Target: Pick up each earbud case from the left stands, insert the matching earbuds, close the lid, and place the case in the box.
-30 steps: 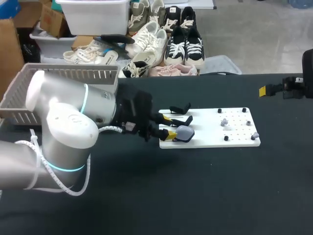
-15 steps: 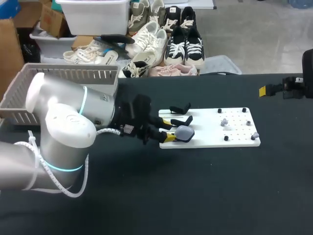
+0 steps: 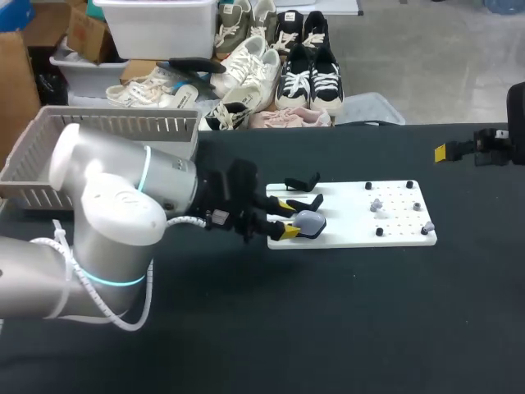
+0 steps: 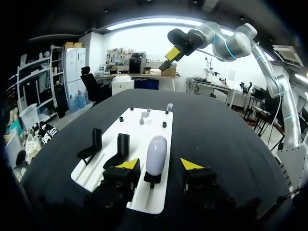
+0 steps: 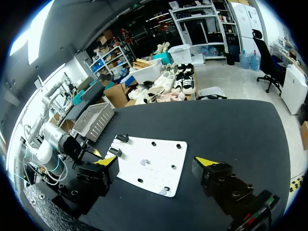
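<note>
Earbud case [image 4: 156, 153] between parted jaws of left gripper [image 4: 159, 164]; right gripper [image 5: 155, 161] jaws spread

your table [image 3: 344, 328] is plain black. the board [image 3: 398, 223] on it is flat white, dotted with small black pegs [image 3: 379, 232]. the stands [image 3: 302, 182] are black, and the earbud case [image 3: 309, 221] is a pale, frosted lilac-grey. your left gripper [image 3: 287, 219] and right gripper [image 5: 156, 161] are black with bright yellow tips. your left arm [image 3: 115, 213] is white and silver with a teal ring. the basket [image 3: 49, 156] is grey and slatted.
</note>
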`<control>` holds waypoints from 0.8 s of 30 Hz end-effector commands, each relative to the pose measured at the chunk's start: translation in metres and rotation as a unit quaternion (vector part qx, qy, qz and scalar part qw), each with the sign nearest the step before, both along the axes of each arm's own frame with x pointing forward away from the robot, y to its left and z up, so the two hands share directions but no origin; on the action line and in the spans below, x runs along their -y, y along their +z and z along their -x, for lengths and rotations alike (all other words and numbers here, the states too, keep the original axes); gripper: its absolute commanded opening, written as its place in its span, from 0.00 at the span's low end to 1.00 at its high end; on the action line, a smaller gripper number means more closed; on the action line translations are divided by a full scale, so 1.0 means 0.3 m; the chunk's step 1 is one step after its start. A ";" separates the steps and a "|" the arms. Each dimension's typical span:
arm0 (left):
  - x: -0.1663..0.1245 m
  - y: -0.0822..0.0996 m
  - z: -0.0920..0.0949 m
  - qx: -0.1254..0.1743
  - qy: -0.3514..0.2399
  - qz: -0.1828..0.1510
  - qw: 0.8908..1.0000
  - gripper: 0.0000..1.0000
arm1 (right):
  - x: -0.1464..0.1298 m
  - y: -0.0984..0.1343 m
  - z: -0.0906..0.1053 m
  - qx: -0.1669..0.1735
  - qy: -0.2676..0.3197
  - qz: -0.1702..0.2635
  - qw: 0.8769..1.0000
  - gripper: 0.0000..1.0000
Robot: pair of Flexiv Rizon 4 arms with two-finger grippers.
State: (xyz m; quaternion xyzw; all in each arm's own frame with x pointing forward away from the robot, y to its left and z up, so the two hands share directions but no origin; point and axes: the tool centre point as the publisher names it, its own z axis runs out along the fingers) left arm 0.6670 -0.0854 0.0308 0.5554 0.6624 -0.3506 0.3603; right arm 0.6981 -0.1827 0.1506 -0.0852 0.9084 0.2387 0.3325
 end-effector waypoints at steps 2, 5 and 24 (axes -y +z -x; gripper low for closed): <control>0.015 -0.009 -0.018 -0.001 -0.006 0.001 1.000 0.53 | 0.005 -0.003 -0.003 0.000 0.003 -0.002 1.000 1.00; 0.020 -0.011 -0.019 -0.002 -0.010 0.001 1.000 0.53 | 0.005 -0.003 -0.003 0.000 0.003 -0.002 1.000 1.00; 0.038 -0.040 -0.011 0.000 -0.017 -0.005 1.000 0.59 | 0.005 -0.003 -0.003 0.000 0.003 -0.002 1.000 1.00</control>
